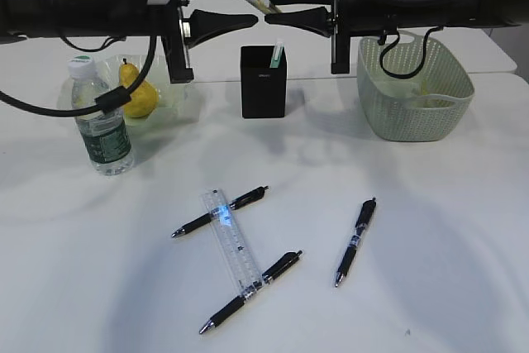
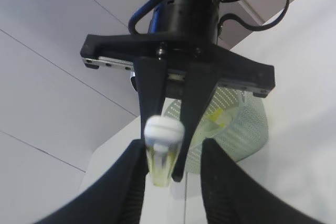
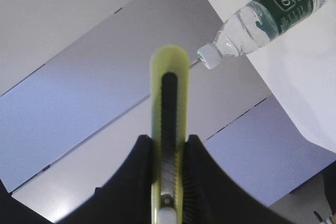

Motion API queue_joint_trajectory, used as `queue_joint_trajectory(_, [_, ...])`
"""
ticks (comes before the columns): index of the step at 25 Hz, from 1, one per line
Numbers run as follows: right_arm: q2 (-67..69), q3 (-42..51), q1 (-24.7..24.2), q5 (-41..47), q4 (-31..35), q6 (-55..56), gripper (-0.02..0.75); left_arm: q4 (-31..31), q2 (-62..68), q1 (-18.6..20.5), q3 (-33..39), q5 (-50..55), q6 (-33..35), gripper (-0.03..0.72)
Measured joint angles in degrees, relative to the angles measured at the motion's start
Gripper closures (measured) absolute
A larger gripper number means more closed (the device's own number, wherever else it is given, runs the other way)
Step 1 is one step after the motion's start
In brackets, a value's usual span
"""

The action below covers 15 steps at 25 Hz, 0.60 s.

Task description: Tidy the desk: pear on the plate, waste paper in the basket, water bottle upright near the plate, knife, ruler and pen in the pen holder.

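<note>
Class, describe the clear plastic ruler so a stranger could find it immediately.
Start at the black square pen holder at the back of the white table and come straight toward the front edge. There the long, flat, clear plastic ruler lies across two slim black pens; it alone is see-through, with fine printed markings.

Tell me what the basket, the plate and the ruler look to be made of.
Basket: apparently moulded plastic, matte sage green, with woven-look perforated walls. Plate: translucent pale green, glossy, ruffled rim; plastic or glass, I cannot tell which. Ruler: clear flat plastic by its look, the table showing through its printed markings.
</note>
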Motion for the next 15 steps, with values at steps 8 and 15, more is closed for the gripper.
queue_joint_trajectory(8, [0.0, 0.0, 0.0, 0.0, -0.2, -0.3, 0.600, 0.0, 2.4, -2.2, -3.3, 0.0, 0.0, 0.444])
queue_joint_trajectory(15, [0.1, 0.0, 0.0, 0.0, 0.0, -0.4, 0.600, 0.0, 2.4, -2.2, -3.4, -0.3, 0.0, 0.444])
